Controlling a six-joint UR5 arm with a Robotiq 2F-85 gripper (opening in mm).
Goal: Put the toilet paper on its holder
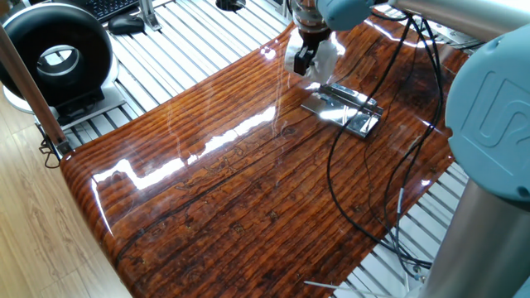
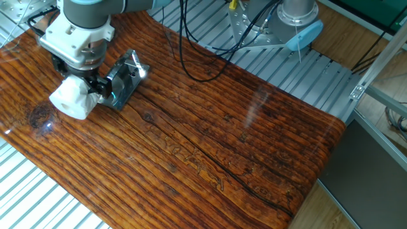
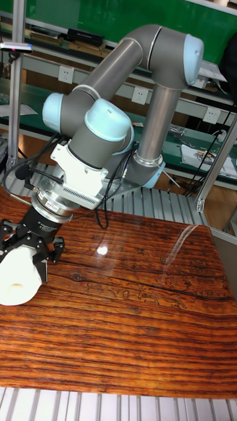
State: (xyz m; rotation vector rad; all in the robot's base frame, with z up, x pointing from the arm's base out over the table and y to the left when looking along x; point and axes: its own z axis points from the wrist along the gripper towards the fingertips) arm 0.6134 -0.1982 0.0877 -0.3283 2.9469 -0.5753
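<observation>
In one fixed view, your black two-finger gripper (image 1: pixel 304 60) clamps the white cylindrical toilet paper roll (image 1: pixel 321 60) near the bench's far edge. The other fixed view shows it beside the shiny silver metal holder (image 2: pixel 124 79). The tall view shows it raised off the wood.

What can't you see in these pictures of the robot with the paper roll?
- The holder: missing from the tall fixed view; the frame's left edge stops short of it.
- The holder's bar: too small and shiny to make out in either fixed view.
- The roll's core: only the tall view shows it clearly.
- The gripper fingertips: partly hidden by the roll and the wrist above.
- Gap between roll and table: unclear.
</observation>
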